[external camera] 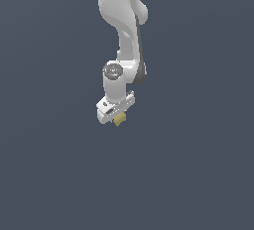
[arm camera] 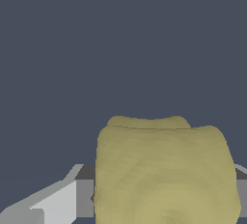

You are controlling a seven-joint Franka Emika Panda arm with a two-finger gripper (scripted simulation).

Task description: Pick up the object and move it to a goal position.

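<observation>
Between the closed jaws sits the pale yellow object (external camera: 119, 120).

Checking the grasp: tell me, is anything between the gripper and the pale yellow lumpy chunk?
Nothing: the pale yellow lumpy chunk sits directly under the white gripper in the exterior view, and fills the lower middle and right of the wrist view.

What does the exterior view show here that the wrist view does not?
Only the exterior view shows the white arm coming down from above, with the tool beneath its head. Only the wrist view shows the pale yellow chunk's lumpy surface close up, with a grey finger beside it. Both show the chunk at the tool against the plain dark blue-grey background.
</observation>
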